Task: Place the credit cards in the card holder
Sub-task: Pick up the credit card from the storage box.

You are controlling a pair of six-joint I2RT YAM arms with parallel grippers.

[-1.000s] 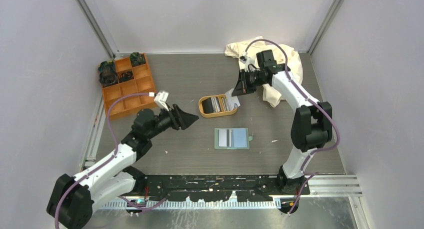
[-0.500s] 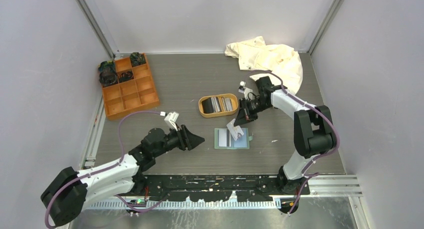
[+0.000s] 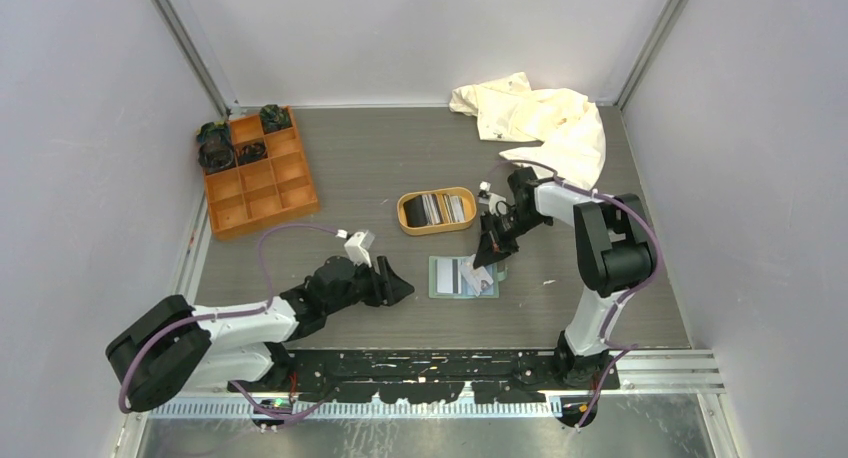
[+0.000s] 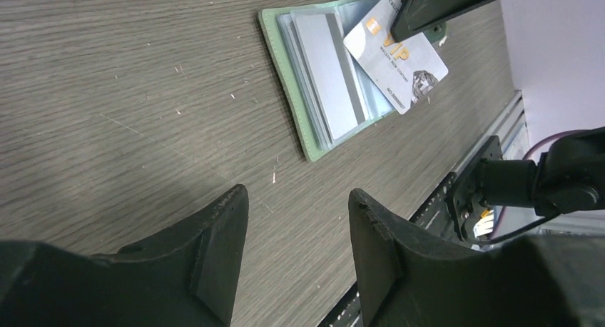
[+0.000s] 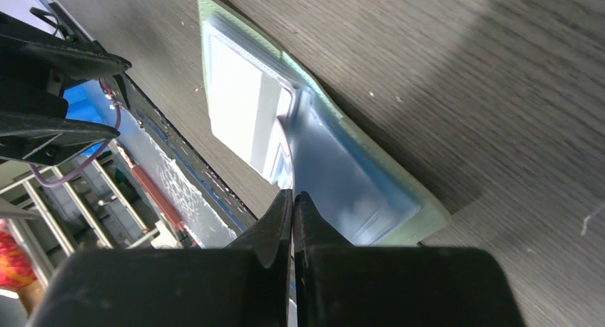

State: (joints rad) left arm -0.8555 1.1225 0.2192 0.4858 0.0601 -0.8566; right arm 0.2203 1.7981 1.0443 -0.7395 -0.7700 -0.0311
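r gripper point(image 5: 293, 195) clenched on 1 thin glossy white plastic card point(image 4: 396, 52) over flat sage-green card holder point(image 4: 297, 102) lying open; l gripper point(image 4: 296, 195) released, empty, above wood-grain desk point(image 4: 107, 91).

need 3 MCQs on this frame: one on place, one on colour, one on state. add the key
1. Where is the VIP card?
A. in the tan tray
B. over the open holder, pinched by the right end effector
C. on the cloth

2. What colour is the holder's cover?
A. orange
B. sage green
C. black

3. How is the left end effector?
A. shut on a card
B. shut on nothing
C. open, holding nothing

Key:
1 B: the left wrist view shows it gripped by one corner above the holder's pockets.
2 B: a green rim shows round the pockets.
3 C: its jaws stand apart with nothing between them.
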